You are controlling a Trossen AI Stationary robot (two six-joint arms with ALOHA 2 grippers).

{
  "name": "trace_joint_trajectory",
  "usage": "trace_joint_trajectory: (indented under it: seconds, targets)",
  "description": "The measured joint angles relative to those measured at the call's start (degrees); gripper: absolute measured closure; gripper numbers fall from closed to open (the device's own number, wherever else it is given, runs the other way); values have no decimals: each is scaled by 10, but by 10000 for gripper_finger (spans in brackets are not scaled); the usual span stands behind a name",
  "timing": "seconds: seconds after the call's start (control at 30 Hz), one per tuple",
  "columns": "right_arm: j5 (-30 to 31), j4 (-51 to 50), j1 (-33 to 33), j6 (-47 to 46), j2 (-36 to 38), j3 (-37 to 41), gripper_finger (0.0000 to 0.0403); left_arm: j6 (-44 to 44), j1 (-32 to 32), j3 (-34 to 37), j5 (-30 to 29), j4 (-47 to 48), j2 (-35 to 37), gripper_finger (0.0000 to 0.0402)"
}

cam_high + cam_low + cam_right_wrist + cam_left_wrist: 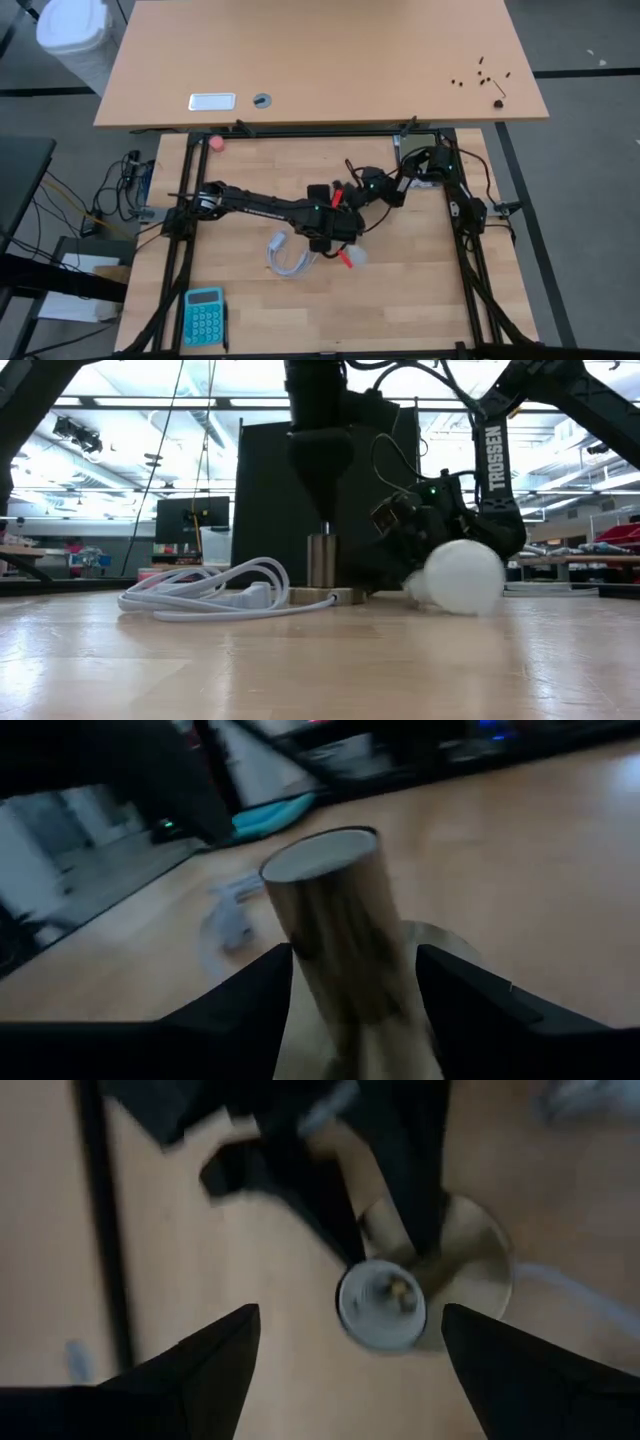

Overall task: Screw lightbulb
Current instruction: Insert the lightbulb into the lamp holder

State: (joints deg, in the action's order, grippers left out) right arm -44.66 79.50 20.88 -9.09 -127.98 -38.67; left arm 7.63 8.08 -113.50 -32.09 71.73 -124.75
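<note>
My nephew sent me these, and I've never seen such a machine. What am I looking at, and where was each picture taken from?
It is a robot with two dark arms at a wooden table, each ending in a two-fingered claw. One picture looks straight down from above. One looks level across the tabletop. The other two come from cameras on the arms' wrists. On the table lie a white cord, a teal calculator, a pink ball and the lightbulb, which seems to rest there unheld. The right claw is partly open beside the metal socket. The left claw hangs open above it.
</note>
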Motion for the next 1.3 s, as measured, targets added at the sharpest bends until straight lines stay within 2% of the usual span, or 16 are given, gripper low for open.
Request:
trace_joint_trajectory:
  seconds: [0.13, 0.3, 0.4, 0.53, 0.63, 0.8, 0.87, 0.97, 1.2, 1.3]
  targets:
    - [48, -4, 38, -36, 30, 20, 178, -17, -8, -30, -32, 30, 2, 84]
    - [31, -8, 55, -29, 85, 30, 175, -55, -11, -52, -34, 3, 13, 85]
    - [16, -36, 56, -15, 119, 44, 169, -59, -13, -61, -8, 11, 14, 79]
    - [19, -107, 67, 0, 189, 81, 163, -55, -7, -76, 64, 13, 14, 70]
    - [73, -158, 40, 8, 259, 121, 164, -58, 11, -79, 87, -5, 14, 69]
    - [239, -333, -52, 28, 391, 164, 171, -74, 32, -43, 85, -87, 14, 74]
    - [282, -382, -85, 18, 437, 174, 171, -84, 34, -17, 92, -129, 14, 75]
    - [326, -431, -117, -26, 502, 186, 171, -116, 36, 27, 105, -199, 14, 76]
    - [422, -592, -160, -94, 626, 192, 172, -259, 37, 126, 141, -371, 13, 76]
    - [426, -652, -168, -111, 662, 192, 172, -318, 37, 155, 153, -408, 13, 76]
